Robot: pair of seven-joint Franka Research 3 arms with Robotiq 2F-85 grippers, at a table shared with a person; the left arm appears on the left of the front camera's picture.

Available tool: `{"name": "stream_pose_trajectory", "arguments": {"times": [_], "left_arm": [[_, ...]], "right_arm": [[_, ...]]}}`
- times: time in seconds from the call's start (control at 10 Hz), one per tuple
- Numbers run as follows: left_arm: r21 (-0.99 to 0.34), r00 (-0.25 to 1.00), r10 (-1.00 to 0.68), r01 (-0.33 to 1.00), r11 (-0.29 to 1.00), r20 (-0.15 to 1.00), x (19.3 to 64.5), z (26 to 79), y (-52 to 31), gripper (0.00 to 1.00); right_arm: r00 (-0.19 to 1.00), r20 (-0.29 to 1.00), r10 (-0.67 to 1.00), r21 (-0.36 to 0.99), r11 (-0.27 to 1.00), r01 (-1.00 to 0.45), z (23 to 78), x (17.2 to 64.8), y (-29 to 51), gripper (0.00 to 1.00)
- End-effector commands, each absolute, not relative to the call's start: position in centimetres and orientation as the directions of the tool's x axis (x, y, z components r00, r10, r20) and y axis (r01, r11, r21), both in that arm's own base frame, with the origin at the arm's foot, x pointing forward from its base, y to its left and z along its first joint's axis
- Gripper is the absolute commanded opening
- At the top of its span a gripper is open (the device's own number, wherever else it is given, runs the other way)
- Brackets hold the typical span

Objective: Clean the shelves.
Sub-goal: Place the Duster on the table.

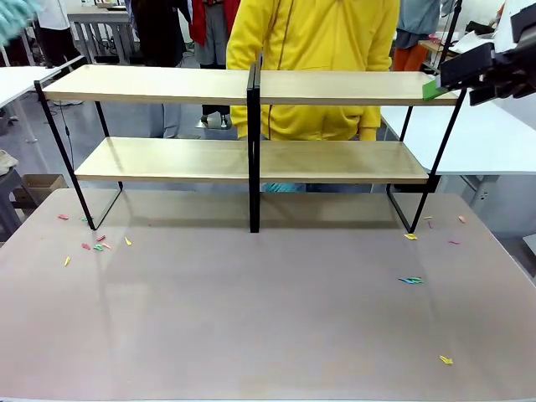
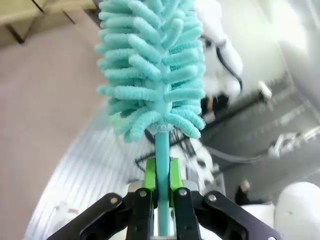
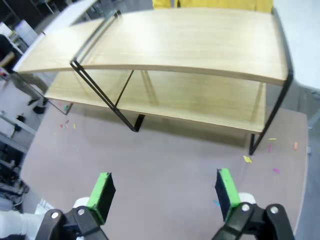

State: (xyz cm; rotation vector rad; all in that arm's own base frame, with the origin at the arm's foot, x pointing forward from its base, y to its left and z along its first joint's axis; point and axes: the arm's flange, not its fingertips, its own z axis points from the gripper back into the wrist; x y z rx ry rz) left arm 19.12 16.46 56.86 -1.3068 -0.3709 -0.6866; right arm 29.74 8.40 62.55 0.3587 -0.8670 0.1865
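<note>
Bright, even overhead light fills the room. The shelves (image 1: pixel 251 159) cast only soft, pale shadows on the brown tabletop (image 1: pixel 268 318) just in front of their black legs, and the tabletop carries a faint sheen below the lower board. The front view is sharp across the shelves, with slight blur on the dark shape at the upper right corner. In the left wrist view the teal duster (image 2: pixel 152 70) is crisp while everything behind it smears into motion blur. In the right wrist view wide-angle distortion bows the shelves' boards (image 3: pixel 165 45), and the corners soften.
</note>
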Motion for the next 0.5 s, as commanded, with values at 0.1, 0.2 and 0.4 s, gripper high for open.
{"name": "stream_pose_trajectory", "arguments": {"times": [0.1,0.2,0.4], "left_arm": [[-0.818,0.493,-0.758,0.567,-0.093,0.428,20.6,54.2,11.7,0.12],[-0.851,0.451,-0.812,0.514,-0.104,0.372,21.4,52.2,9.4,0.12],[-0.880,0.425,-0.880,0.476,0.017,0.212,25.0,47.3,5.6,0.12]], "right_arm": [[0.860,0.503,0.084,0.505,0.780,-0.371,59.1,29.3,7.2,1.00],[0.935,0.353,0.032,0.673,0.685,-0.278,56.8,29.3,5.3,1.00],[0.996,0.042,-0.078,0.872,0.489,0.001,50.3,30.0,2.0,1.00]]}}
